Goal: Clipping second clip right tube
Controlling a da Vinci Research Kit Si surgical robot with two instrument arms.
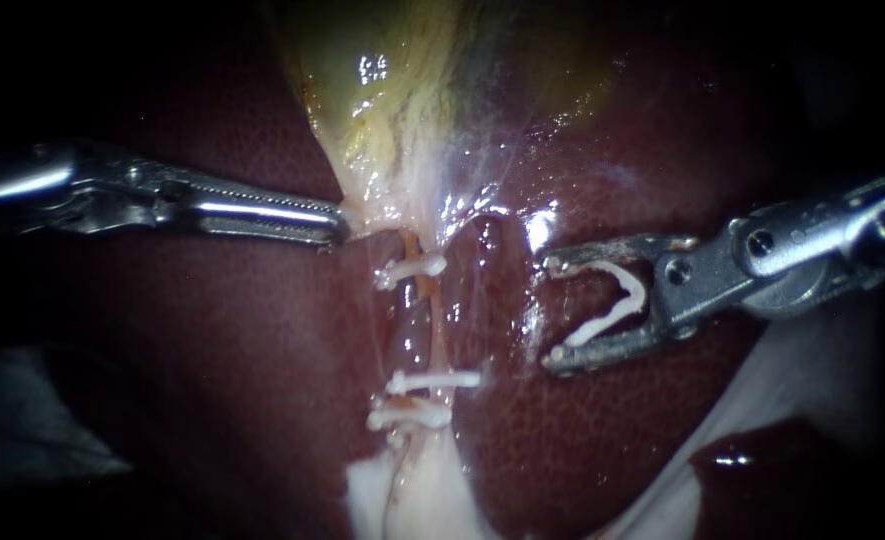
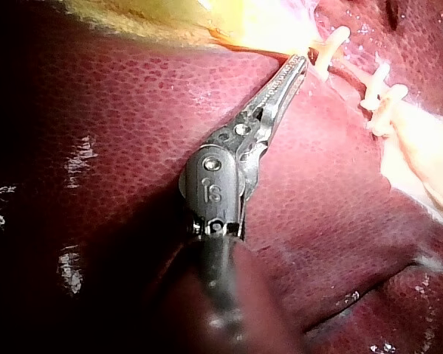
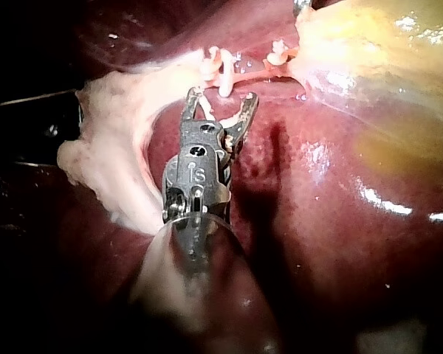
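Note:
A thin orange tube [image 1: 428, 292] runs down from the gallbladder's [image 1: 402, 90] pale neck, with another pale strand [image 1: 482, 250] beside it on the right. One white clip [image 1: 409, 268] crosses the tube high up and two more clips [image 1: 432, 381] sit close together lower down. My left instrument [image 1: 340, 226] [image 2: 301, 63] is shut on the edge of the gallbladder's neck. My right instrument [image 1: 552, 312] [image 3: 221, 103] stands open to the right of the tubes, apart from them, and an open white clip [image 1: 617, 300] lies between its jaws.
Dark red liver [image 1: 212, 350] lies on both sides of the tubes. Pale fatty tissue [image 1: 412, 500] spreads below the lower clips and runs along the lower right [image 1: 792, 390]. In the right wrist view this pale tissue [image 3: 111, 155] curves beside my right instrument.

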